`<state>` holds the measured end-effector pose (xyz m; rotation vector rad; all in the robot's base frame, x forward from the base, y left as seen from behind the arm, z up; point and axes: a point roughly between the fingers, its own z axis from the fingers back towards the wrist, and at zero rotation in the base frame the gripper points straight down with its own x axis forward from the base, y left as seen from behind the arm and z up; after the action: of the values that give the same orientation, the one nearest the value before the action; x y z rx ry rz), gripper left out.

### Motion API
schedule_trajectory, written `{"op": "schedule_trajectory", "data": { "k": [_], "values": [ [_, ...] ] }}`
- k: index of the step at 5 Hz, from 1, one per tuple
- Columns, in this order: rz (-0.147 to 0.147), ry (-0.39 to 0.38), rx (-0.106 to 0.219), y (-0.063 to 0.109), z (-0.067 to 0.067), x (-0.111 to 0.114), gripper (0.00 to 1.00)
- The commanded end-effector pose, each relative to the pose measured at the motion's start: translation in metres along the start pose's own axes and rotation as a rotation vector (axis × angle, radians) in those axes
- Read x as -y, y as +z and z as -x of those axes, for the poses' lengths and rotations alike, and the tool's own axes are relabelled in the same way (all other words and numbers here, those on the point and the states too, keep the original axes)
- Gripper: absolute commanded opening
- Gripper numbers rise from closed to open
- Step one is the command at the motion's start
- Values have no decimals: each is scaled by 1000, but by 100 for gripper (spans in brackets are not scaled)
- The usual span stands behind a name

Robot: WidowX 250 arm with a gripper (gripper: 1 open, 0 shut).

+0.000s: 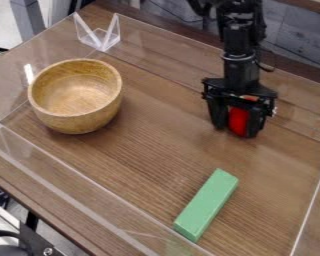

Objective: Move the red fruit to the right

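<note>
The red fruit (239,120) is a small glossy red piece resting on the wooden table at the right, and its top is hidden by the hand above it. My gripper (239,122) points down over it, open, with one black finger (216,113) on each side of the fruit and gaps showing between fingers and fruit. The black arm rises from it toward the top of the picture.
A wooden bowl (75,95) stands at the left. A green block (207,203) lies near the front edge. A clear folded plastic piece (97,33) sits at the back left. Low clear walls (69,195) ring the table.
</note>
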<state>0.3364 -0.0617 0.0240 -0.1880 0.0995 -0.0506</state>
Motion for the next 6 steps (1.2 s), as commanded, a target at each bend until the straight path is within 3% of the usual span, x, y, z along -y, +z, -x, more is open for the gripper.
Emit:
{"op": "schedule_trajectory", "data": {
  "k": [1,6],
  "values": [
    [-15,2,74,25,-12,5,100],
    [-54,37,77,16,-6,-10,100]
  ]
}}
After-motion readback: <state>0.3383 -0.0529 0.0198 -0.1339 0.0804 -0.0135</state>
